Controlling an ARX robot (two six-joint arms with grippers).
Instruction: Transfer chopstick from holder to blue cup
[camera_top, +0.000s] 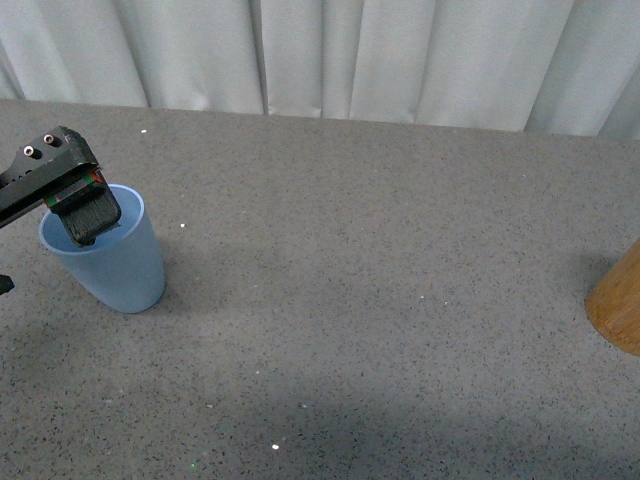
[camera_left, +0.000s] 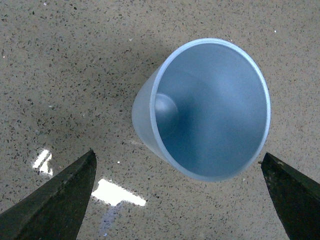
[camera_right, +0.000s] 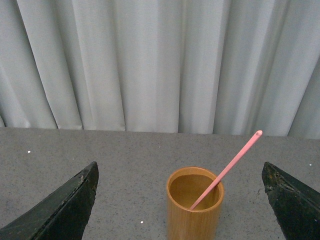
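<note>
The blue cup (camera_top: 108, 268) stands upright at the left of the grey table; in the left wrist view the blue cup (camera_left: 215, 107) looks empty inside. My left gripper (camera_top: 88, 215) hovers just over its rim. It is open, its dark fingers (camera_left: 55, 200) spread wide to either side of the cup and holding nothing. The orange-brown holder (camera_right: 195, 215) stands in front of my right gripper (camera_right: 180, 167), which is open and apart from it. One pink chopstick (camera_right: 231, 164) leans in the holder, its tip pointing up past the rim. In the front view only part of the holder (camera_top: 618, 305) shows, at the right edge.
A white pleated curtain (camera_top: 350, 55) hangs along the table's far edge. The speckled grey tabletop (camera_top: 380, 300) stretches between cup and holder. Bright light reflections (camera_left: 117, 192) lie on the table near the cup.
</note>
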